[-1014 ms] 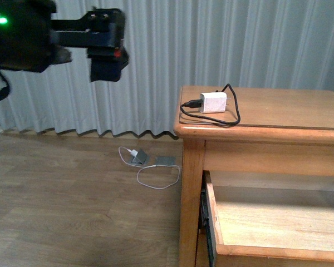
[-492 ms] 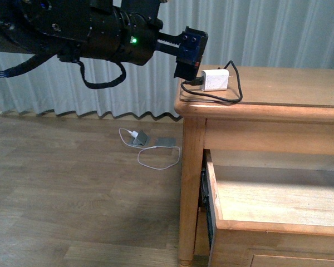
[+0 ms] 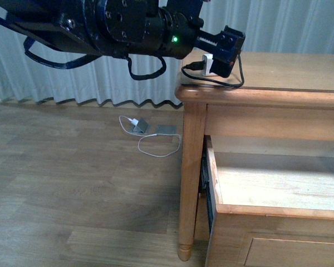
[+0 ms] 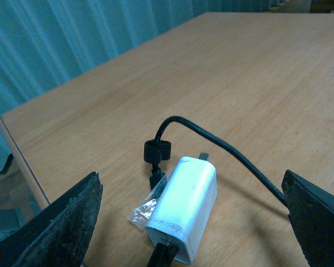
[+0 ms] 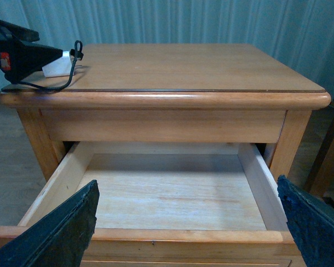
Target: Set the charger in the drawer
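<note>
Hovering over the table (image 3: 289,72) top's left front corner, the left gripper (image 4: 190,183) is spread wide, with one finger (image 4: 72,214) on each side of the charger (image 4: 183,214) and neither touching it. Charger lies on its side on the top, close to the left edge and near the front edge. Its black cable (image 4: 222,147) loops behind it and, in the front view, runs close along the front lip. A scrap of clear wrap (image 4: 143,210) is just beside the charger. Bare tabletop stretches away to the right and back.

Drawer (image 5: 64,178) is pulled out below the top, light wood floor showing wall to wall, with an open gap between its rim and the table apron. Right gripper (image 5: 186,186) faces the drawer front, fingers wide apart, holding nothing. A white-cabled charger (image 3: 139,125) lies on the floor, well apart from the table leg.
</note>
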